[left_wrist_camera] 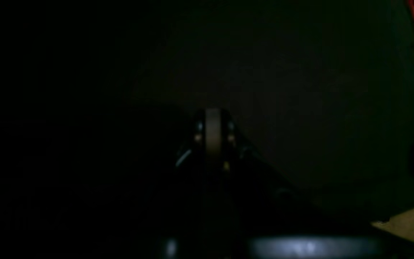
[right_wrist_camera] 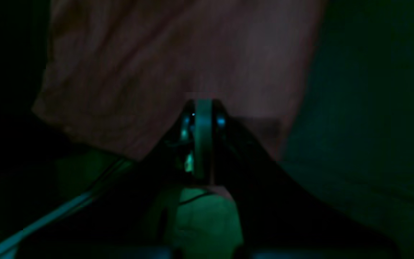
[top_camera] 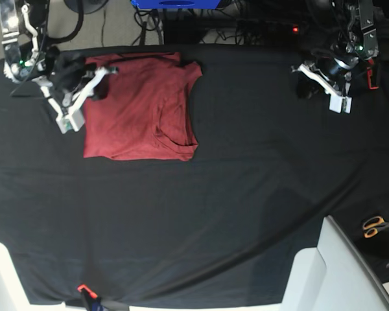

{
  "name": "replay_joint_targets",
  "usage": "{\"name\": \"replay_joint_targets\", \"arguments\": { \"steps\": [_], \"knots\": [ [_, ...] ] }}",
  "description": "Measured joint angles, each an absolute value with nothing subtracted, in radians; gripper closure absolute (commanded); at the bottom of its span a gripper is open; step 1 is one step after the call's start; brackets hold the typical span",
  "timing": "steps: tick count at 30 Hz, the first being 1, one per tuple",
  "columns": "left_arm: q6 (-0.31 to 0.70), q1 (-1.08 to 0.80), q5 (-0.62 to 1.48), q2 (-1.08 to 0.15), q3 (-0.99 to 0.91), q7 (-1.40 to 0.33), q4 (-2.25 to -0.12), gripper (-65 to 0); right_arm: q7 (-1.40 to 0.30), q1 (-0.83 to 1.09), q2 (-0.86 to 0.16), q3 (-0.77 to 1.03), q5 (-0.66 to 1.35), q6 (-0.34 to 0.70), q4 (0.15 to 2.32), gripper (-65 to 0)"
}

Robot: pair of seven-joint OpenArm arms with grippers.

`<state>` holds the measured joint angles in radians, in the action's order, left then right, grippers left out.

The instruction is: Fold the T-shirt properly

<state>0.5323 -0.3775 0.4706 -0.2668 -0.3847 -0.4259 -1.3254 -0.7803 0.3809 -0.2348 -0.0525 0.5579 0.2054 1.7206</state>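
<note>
T-shirt point(top_camera: 142, 107) folded, dim in wrist views | right pincer point(right_wrist_camera: 203, 104) clenched, empty | left pincer point(left_wrist_camera: 213, 115) clenched, empty

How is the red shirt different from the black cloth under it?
The T-shirt is brick red; the tablecloth is black. The T-shirt is small and folded into a wrinkled block at one end; the tablecloth spreads flat across the whole table. Both are plain cloth with no print.

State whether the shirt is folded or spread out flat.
Folded. In the base view the shirt lies as a compact rectangle on the black cloth, no sleeves sticking out, with layered edges near its lower right.
</note>
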Motion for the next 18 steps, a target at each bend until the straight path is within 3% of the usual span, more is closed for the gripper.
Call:
{"name": "replay_joint_targets", "arguments": {
  "steps": [18],
  "knots": [
    [0.532, -0.382, 0.467, -0.28, -0.384, -0.426, -1.325, 0.0, -0.71, 0.439, -0.249, -0.054, 0.558, 0.206, 1.628, -0.8]
  ]
}}
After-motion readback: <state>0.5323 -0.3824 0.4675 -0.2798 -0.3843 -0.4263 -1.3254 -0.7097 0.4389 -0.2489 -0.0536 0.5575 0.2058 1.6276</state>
